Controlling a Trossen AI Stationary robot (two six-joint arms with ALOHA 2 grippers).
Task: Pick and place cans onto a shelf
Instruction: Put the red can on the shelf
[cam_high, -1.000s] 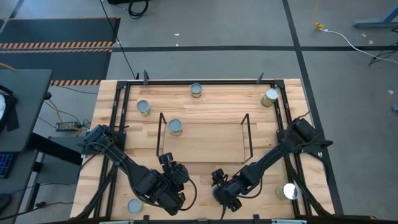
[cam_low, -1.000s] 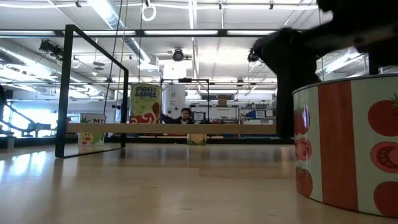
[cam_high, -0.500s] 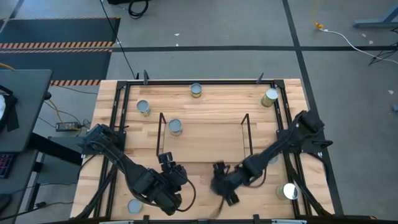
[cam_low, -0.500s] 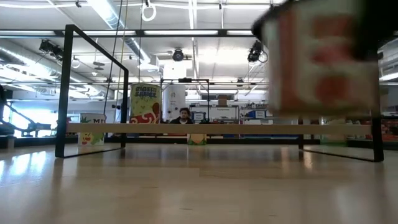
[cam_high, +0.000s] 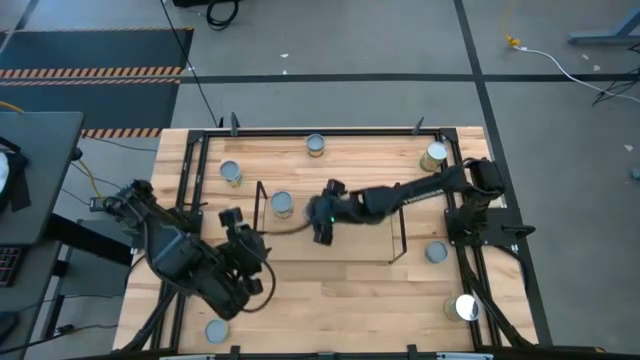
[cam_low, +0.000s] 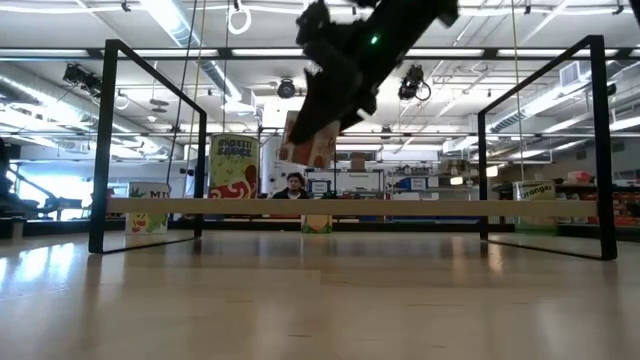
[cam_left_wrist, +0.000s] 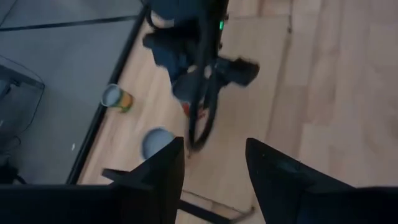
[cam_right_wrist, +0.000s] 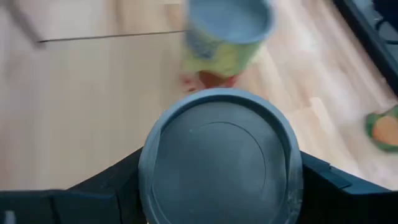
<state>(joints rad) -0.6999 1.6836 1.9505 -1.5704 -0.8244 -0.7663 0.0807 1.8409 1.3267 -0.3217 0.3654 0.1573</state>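
Note:
My right gripper (cam_high: 322, 215) is shut on a can with a grey top (cam_right_wrist: 221, 162) and red-and-white sides (cam_low: 308, 140), above the left half of the shelf (cam_high: 397, 215), a wooden board held between two thin dark frames. A green-yellow can (cam_high: 282, 205) stands on the shelf near its left end, just beyond the held can (cam_right_wrist: 227, 34). My left gripper (cam_high: 232, 222) is open and empty, left of the shelf's near left corner. Other cans stand at the far edge (cam_high: 316, 145), far left (cam_high: 231, 173) and far right (cam_high: 434, 155). My right gripper pinches the can's side wall just below its top rim (cam_right_wrist: 152, 174) between the two fingers, one on each side. The fingers come from the table's right, slanting down. The can is lifted clear above the shelf and hangs tilted (cam_low: 308, 140).
More cans stand right of the shelf (cam_high: 436, 252), at the near right corner (cam_high: 466, 307) and the near left corner (cam_high: 217, 330). The black outer frame (cam_high: 190, 170) runs round the table. The shelf's right half has free room. A person (cam_low: 295, 185) sits far behind the table.
My right gripper has lifted the red-and-white can off the table near the front edge and carried it up, toward the far edge and the left, over the shelf; the can now tilts. My left gripper has drawn back toward the table's left and far edge.

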